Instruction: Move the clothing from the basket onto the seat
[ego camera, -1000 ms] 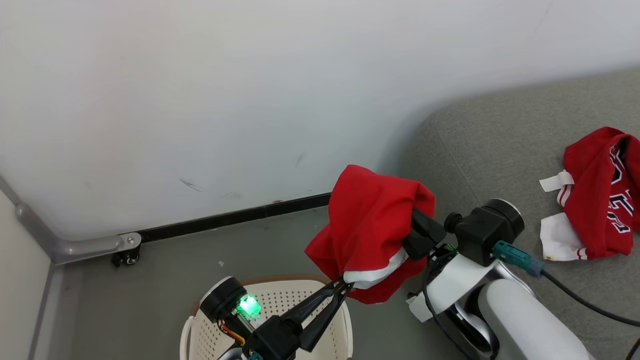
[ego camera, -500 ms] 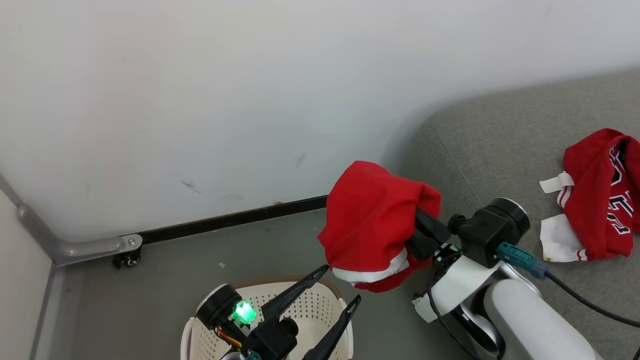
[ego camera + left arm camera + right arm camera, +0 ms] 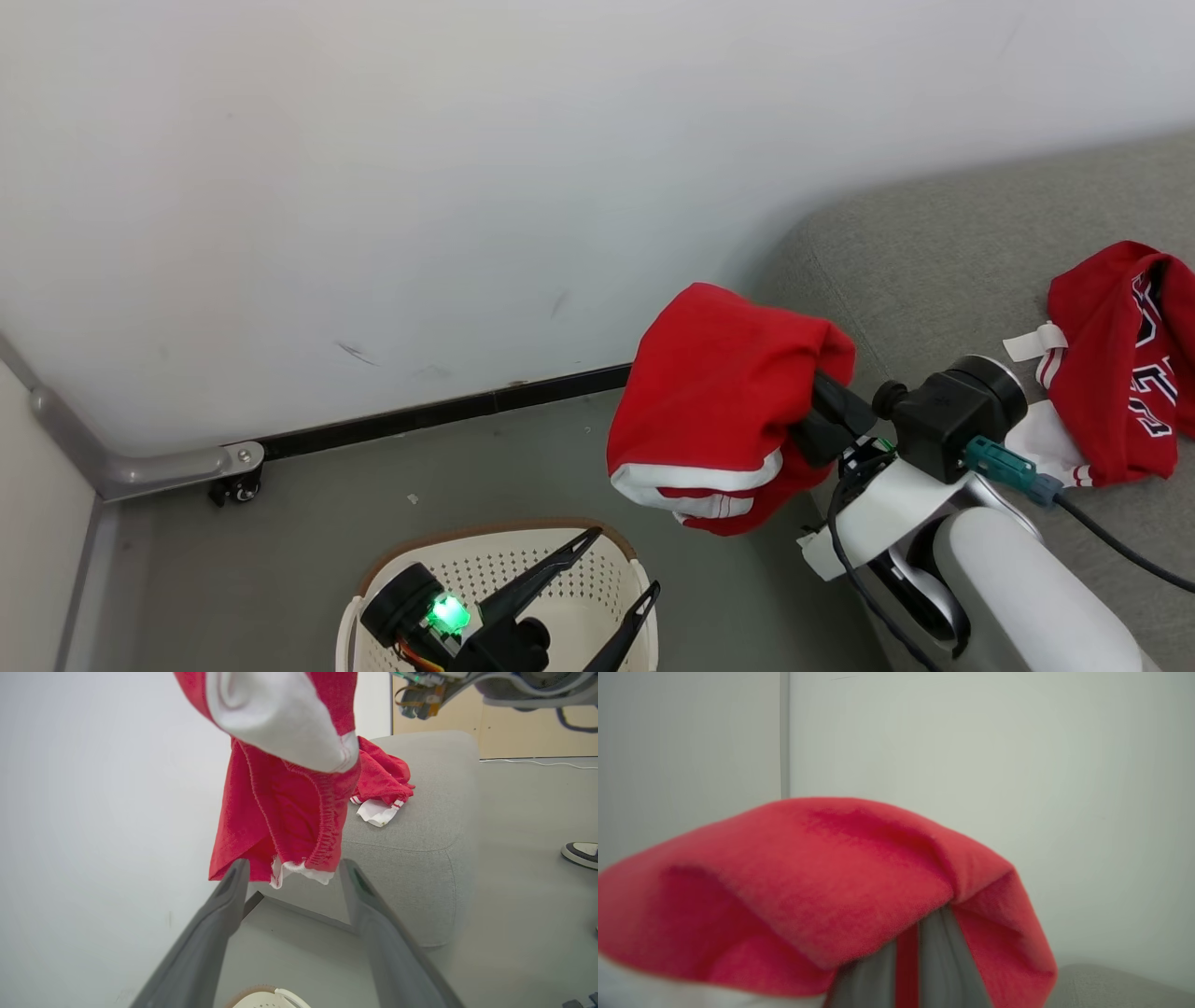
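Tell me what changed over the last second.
The left gripper let go of the red white-trimmed garment, opened and drew back over the cream plastic basket. The right gripper, shut on it, carried it up toward the grey fabric seat. The basket and the lettered red garment on the seat stayed.

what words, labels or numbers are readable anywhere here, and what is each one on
Dark blue-and-white lettering on the crumpled garment lying on the seat: folded over and cut by the picture's edge, not readable as a word.
The lifted garment and the basket: no text to be seen.
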Tool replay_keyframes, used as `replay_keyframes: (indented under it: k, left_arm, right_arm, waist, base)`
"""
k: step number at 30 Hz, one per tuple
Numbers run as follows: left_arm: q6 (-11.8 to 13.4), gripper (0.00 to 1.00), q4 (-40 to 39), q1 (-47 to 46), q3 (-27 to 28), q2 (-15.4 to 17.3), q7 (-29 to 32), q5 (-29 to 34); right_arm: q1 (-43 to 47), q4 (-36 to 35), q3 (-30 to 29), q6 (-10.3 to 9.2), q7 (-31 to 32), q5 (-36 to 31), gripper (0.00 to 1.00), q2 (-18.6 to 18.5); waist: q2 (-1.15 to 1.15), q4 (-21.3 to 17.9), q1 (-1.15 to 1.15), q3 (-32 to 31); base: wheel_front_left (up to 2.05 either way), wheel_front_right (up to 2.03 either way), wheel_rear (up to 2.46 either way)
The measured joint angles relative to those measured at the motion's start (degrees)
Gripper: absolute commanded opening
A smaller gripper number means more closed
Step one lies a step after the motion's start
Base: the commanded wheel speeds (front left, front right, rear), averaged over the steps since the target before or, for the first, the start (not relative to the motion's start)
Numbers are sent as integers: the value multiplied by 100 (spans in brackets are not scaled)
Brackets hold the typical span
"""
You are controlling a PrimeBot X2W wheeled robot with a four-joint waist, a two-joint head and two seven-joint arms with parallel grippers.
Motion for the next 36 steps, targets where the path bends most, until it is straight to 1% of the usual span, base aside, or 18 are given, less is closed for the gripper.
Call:
replay_keyframes:
  k: [4,8,13,24,30,36]
  left_arm:
    - [-1,100,75,55,-2,2,0,-1]
    - [-26,100,163,108,-88,90,0,9]
    - [-26,100,200,154,-93,88,0,9]
    - [-49,100,247,191,-215,89,0,11]
    - [-51,100,263,190,-319,80,0,18]
    - [-51,100,283,181,-402,27,0,18]
  right_arm:
    - [4,-10,-63,0,0,-7,0,-15]
    - [7,-31,-109,0,0,-62,0,-23]
    - [8,-53,-226,0,0,-127,0,-42]
    - [35,-59,-512,0,0,-237,0,-120]
    - [188,-92,-780,0,0,-250,0,-143]
    - [267,-148,-964,0,0,-422,0,-230]
  waist:
    - [0,-21,0,5]
    - [0,-61,0,12]
    - [0,-133,0,21]
    - [0,-386,0,39]
    - [0,-561,0,52]
    - [0,-768,0,72]
  base:
    - [0,0,0]
    - [0,0,0]
    - [0,0,0]
    - [0,0,0]
    - [0,0,0]
    - [0,0,0]
